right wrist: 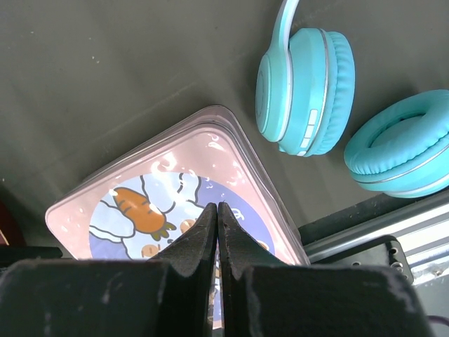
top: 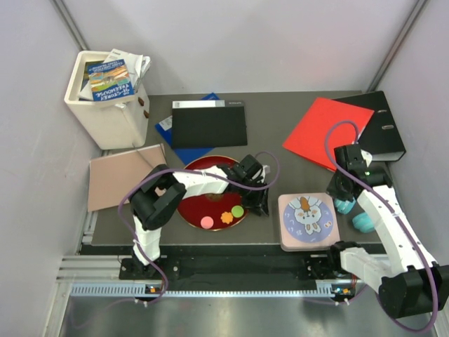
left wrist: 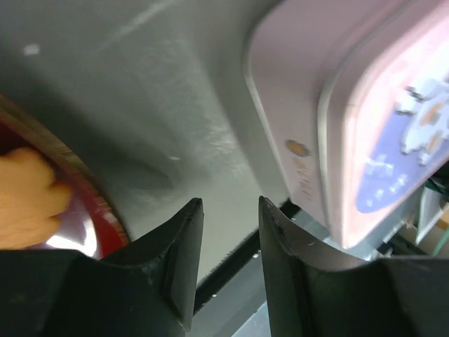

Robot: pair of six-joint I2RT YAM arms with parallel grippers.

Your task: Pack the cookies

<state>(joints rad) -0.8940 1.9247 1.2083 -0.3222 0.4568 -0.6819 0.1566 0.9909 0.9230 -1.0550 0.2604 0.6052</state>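
On the left half of the dark grey table (top: 270,116), a glossy red round plate (top: 191,209) carries the cookies. A pink round piece (top: 207,222), an orange flower-shaped piece (top: 226,217) and a green round piece (top: 238,210) are lined up near its front rim. Just right of the plate, the left arm's tool (left wrist: 230,207) is held low over bare table, between the plate and the tin. Its jaws stand partly apart and nothing is gripped between them. Next comes the pink square tin with a rabbit-and-carrot lid (top: 307,221). The lid is judged to be on, so no cookie can be packed yet. Above that lid the right arm's tool (right wrist: 217,210) is poised with its jaws pressed together, empty. Furthest right, teal over-ear headphones (right wrist: 305,88) lie just beside the tin.

The step in hand is judged to be getting the tin open. It would be done well if the base were steadied by one tool while the lid's rim is caught by the other and lifted straight up — a sideways pull could shove the tin into the headphones or against the plate. Once the tin is open, each cookie is best pinched by its edges, one at a time.
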